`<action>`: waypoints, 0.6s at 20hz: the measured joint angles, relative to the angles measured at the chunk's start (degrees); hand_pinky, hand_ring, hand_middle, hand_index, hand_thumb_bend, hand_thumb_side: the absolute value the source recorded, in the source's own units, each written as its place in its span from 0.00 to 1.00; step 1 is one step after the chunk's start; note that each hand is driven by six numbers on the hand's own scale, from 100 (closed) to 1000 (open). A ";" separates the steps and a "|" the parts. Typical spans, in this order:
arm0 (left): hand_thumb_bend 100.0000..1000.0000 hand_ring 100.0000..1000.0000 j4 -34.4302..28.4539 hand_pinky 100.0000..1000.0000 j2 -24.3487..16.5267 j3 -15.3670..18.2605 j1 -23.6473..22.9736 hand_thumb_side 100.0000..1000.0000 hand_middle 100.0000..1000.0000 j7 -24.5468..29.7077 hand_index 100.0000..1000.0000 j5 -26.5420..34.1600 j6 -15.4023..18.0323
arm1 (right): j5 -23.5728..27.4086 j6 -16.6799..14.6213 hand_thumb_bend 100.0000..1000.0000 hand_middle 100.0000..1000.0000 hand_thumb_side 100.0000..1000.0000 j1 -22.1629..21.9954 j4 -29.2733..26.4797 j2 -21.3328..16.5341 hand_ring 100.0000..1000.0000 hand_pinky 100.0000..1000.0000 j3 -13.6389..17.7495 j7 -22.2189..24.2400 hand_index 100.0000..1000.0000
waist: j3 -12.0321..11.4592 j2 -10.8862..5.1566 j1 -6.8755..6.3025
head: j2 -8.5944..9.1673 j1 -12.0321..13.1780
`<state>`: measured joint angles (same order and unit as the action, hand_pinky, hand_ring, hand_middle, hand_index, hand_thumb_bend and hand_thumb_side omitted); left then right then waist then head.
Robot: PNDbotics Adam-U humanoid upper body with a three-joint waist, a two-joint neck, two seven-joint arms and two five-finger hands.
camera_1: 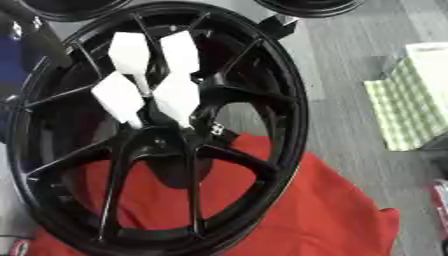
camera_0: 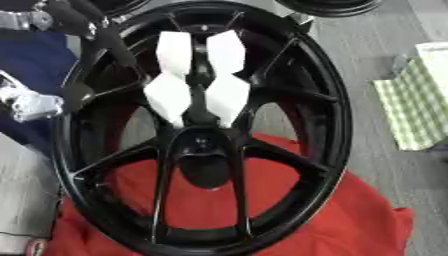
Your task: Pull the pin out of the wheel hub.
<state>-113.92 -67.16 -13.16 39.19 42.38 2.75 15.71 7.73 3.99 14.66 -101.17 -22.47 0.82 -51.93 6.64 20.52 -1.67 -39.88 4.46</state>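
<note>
A grey floor (camera_0: 385,40) is seen in the left eye view, with a red cloth (camera_0: 350,215) spread over its lower part and a green checked cloth (camera_0: 411,107) lying at the right edge. A black wheel hub (camera_0: 337,120) is propped on the red cloth and fills most of the picture; white blocks stand in front of its upper spokes. No pin can be made out at the centre bore (camera_0: 203,172). The robot's left arm (camera_0: 83,22) is brought in from the upper left corner, and its left hand (camera_0: 31,102) is held at the hub's left rim; whether its fingers are apart or closed cannot be told.

In the right eye view the wheel hub is shown shifted leftward, with further dark rims (camera_1: 311,6) lying beyond it at the top edge. Only a dark part of the left hand is caught at the upper left corner.
</note>
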 measured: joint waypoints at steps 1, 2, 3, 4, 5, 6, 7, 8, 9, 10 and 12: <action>0.00 0.48 -0.04 0.71 0.00 -0.11 0.30 0.49 0.71 0.03 0.86 -0.08 0.06 | 0.01 -0.01 0.30 0.50 0.61 0.06 0.00 0.00 0.56 0.39 -0.08 0.00 0.71 | 0.03 0.01 -0.02 | 0.08 0.01; 0.00 0.48 -0.10 0.71 0.01 -0.33 0.64 0.49 0.72 0.04 0.86 -0.28 0.07 | 0.01 -0.02 0.30 0.50 0.61 0.17 0.00 0.00 0.56 0.39 -0.12 0.01 0.71 | 0.08 0.02 -0.05 | 0.20 0.03; 0.00 0.48 -0.17 0.71 0.03 -0.49 0.95 0.48 0.72 0.07 0.86 -0.51 0.04 | 0.02 -0.03 0.30 0.50 0.61 0.22 0.00 0.00 0.56 0.39 -0.15 0.01 0.71 | 0.15 0.02 -0.08 | 0.23 0.04; 0.00 0.46 -0.17 0.70 0.05 -0.74 1.28 0.48 0.72 0.14 0.86 -0.85 -0.04 | 0.03 -0.05 0.30 0.50 0.61 0.26 0.00 0.00 0.56 0.39 -0.16 0.01 0.71 | 0.28 0.02 -0.12 | 0.24 0.06; 0.00 0.44 -0.17 0.68 0.10 -0.96 1.60 0.47 0.72 0.25 0.86 -1.20 -0.17 | 0.03 -0.08 0.30 0.50 0.61 0.31 0.00 0.00 0.56 0.39 -0.17 0.02 0.71 | 0.42 0.02 -0.15 | 0.25 0.09; 0.00 0.40 -0.17 0.63 0.15 -1.21 1.94 0.47 0.72 0.32 0.86 -1.51 -0.28 | 0.03 -0.11 0.30 0.50 0.61 0.38 0.00 0.00 0.56 0.39 -0.18 0.02 0.71 | 0.44 0.02 -0.19 | 0.26 0.14; 0.00 0.32 -0.17 0.50 0.26 -1.49 2.39 0.47 0.71 0.40 0.86 -1.82 -0.42 | 0.03 -0.14 0.30 0.50 0.61 0.41 0.00 0.00 0.56 0.39 -0.20 0.01 0.71 | 0.45 0.02 -0.21 | 0.27 0.18; 0.00 0.26 -0.14 0.39 0.59 -1.76 2.88 0.46 0.70 0.42 0.86 -2.04 -0.57 | 0.03 -0.15 0.30 0.50 0.61 0.41 0.00 0.00 0.56 0.39 -0.24 0.00 0.71 | 0.51 0.01 -0.22 | 0.27 0.23; 0.00 0.22 -0.03 0.33 0.88 -2.03 3.38 0.46 0.69 0.41 0.86 -2.22 -0.65 | 0.03 -0.16 0.30 0.50 0.61 0.42 0.00 0.00 0.56 0.39 -0.32 0.00 0.71 | 0.61 0.01 -0.23 | 0.27 0.31; 0.00 0.19 0.23 0.27 1.20 -2.29 3.84 0.45 0.68 0.42 0.85 -2.35 -0.68 | 0.03 -0.16 0.30 0.50 0.61 0.42 0.01 0.00 0.56 0.39 -0.38 0.00 0.71 | 0.70 0.01 -0.25 | 0.28 0.42; 0.00 0.13 0.77 0.19 1.73 -2.79 4.57 0.43 0.67 0.46 0.85 -2.66 -0.73 | 0.04 -0.16 0.30 0.50 0.61 0.42 0.01 0.00 0.56 0.39 -0.47 0.00 0.71 | 0.72 0.00 -0.28 | 0.28 0.48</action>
<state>-113.14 -65.43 -15.95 43.76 42.84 0.09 14.98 7.77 3.83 15.08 -101.16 -22.47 0.35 -51.93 7.36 20.52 -1.95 -39.60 4.94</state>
